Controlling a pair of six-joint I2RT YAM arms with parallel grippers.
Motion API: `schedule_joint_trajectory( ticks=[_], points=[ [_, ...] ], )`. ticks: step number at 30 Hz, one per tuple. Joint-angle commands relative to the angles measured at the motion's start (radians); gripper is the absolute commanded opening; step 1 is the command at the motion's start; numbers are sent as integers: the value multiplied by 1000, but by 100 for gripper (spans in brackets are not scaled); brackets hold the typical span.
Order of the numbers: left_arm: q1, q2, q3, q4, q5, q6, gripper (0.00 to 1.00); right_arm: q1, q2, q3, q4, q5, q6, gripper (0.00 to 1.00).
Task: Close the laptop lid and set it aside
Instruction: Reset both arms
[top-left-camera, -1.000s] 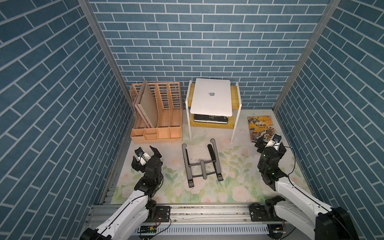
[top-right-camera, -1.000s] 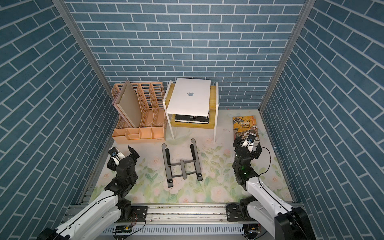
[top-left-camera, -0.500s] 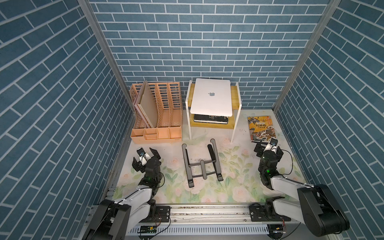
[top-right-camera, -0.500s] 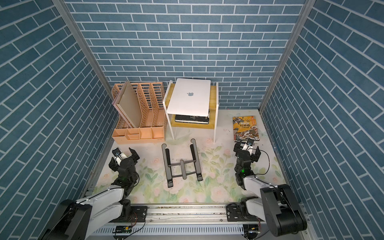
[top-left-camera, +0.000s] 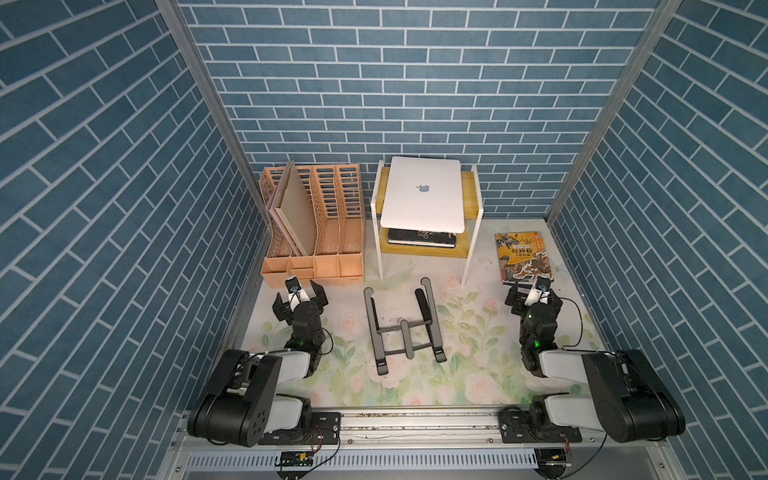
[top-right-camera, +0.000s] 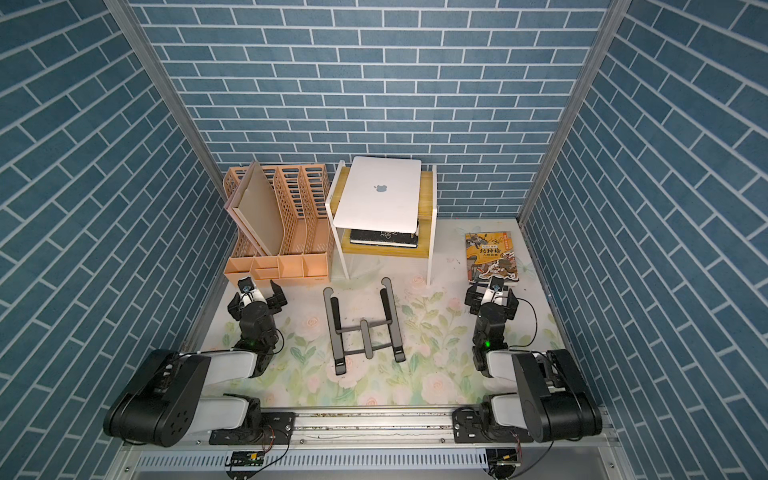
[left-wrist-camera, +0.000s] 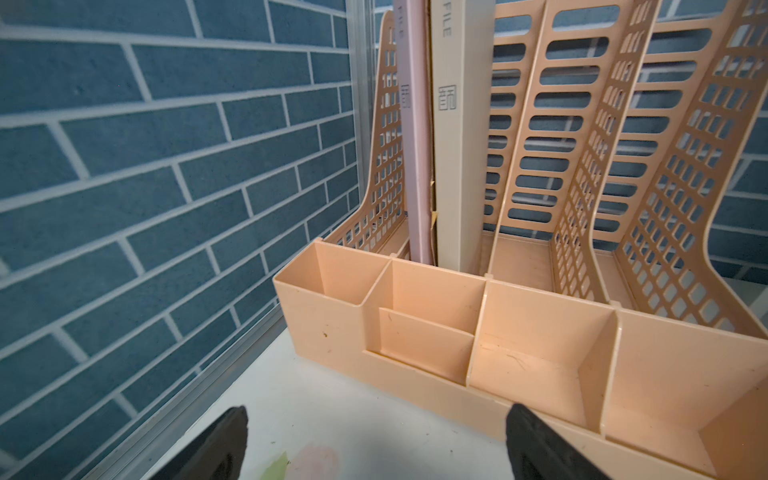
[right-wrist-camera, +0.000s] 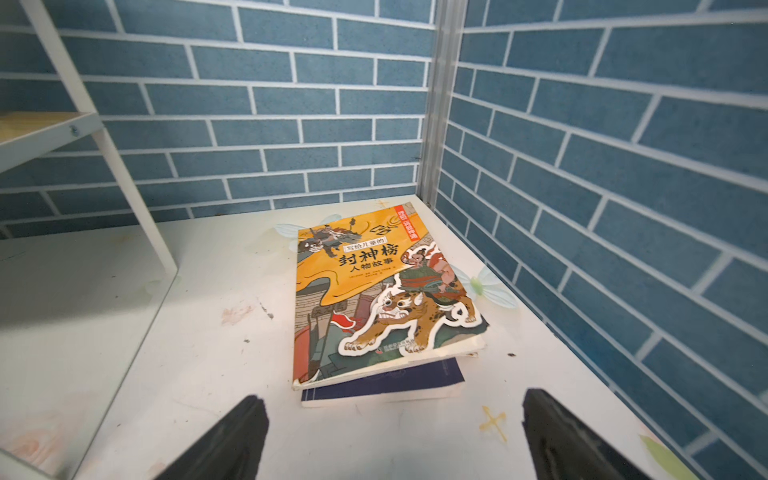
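The silver laptop (top-left-camera: 423, 194), lid (top-left-camera: 436, 210) down, lies on top of a small white-framed shelf (top-left-camera: 472, 195) by the back wall. The left gripper (top-left-camera: 298, 296) and right gripper (top-left-camera: 534, 293) sit low near the front, jaws wide and empty.

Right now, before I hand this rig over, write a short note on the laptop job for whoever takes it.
Left claw: open, empty, low by the file rack.
Right claw: open, empty, low by the picture book.
Laptop: lid shut, logo up, flat on top of the small shelf at the back.
Stand: bare, mid-mat.
Done: lid closed, laptop apparently set aside.
Left: probably nothing. The laptop's front edge seems to overhang the shelf, so check it.
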Motion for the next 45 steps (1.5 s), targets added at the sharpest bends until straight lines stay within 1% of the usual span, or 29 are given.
schedule_joint_trajectory(
  ticks=[1, 2, 3, 4, 6, 8, 9, 10, 11, 12, 13, 14, 15, 16, 17, 19, 20, 22, 23, 25, 26, 45],
  points=[
    [9, 51, 12, 121, 54, 57, 100, -10, 34, 8, 102, -58, -78, 100],
    [11, 84, -10, 213, 53, 66, 100, -18, 61, -3, 152, -64, -77, 100],
    [14, 119, -22, 267, 54, 70, 100, -23, 93, -13, 195, -65, -73, 100],
    [23, 93, -13, 199, 81, 50, 100, -27, 125, -11, 239, -75, -82, 100],
    [43, 107, -17, 236, 117, 51, 100, -39, 132, 24, 180, -122, -77, 100],
    [51, 107, 12, 173, 160, 46, 99, -59, 148, 61, 123, -166, -65, 100],
    [59, 117, 16, 173, 177, 46, 100, -68, 155, 73, 104, -183, -60, 100],
    [74, 122, 19, 162, 208, 33, 99, -72, 154, 71, 94, -190, -57, 100],
    [95, 135, 5, 190, 255, 27, 100, -73, 155, 55, 114, -206, -60, 100],
    [97, 162, -18, 282, 259, 43, 100, -76, 172, 35, 163, -228, -69, 100],
    [96, 156, -18, 238, 261, 33, 100, -77, 199, 23, 231, -244, -79, 100],
    [97, 154, -10, 238, 259, 34, 100, -78, 183, 28, 196, -246, -73, 100],
    [96, 167, -20, 274, 253, 37, 100, -80, 191, 25, 217, -252, -78, 100],
    [97, 150, -10, 225, 253, 26, 100, -82, 190, 29, 210, -253, -74, 100],
    [97, 155, -15, 256, 249, 32, 100, -84, 190, 27, 200, -261, -74, 100],
    [97, 149, -12, 230, 247, 24, 100, -88, 187, 29, 192, -267, -70, 100],
    [97, 158, -16, 263, 242, 32, 100, -88, 193, 30, 209, -269, -70, 100],
    [97, 150, -13, 235, 245, 26, 100, -89, 192, 28, 208, -267, -71, 100],
    [96, 157, -18, 267, 241, 33, 100, -89, 186, 27, 200, -265, -71, 100],
    [94, 152, -16, 247, 247, 31, 99, -89, 187, 24, 206, -260, -72, 100],
    [94, 157, -20, 265, 247, 36, 100, -89, 186, 23, 211, -259, -72, 100],
    [94, 156, -17, 256, 250, 35, 100, -89, 187, 28, 202, -266, -71, 100]
  ],
)
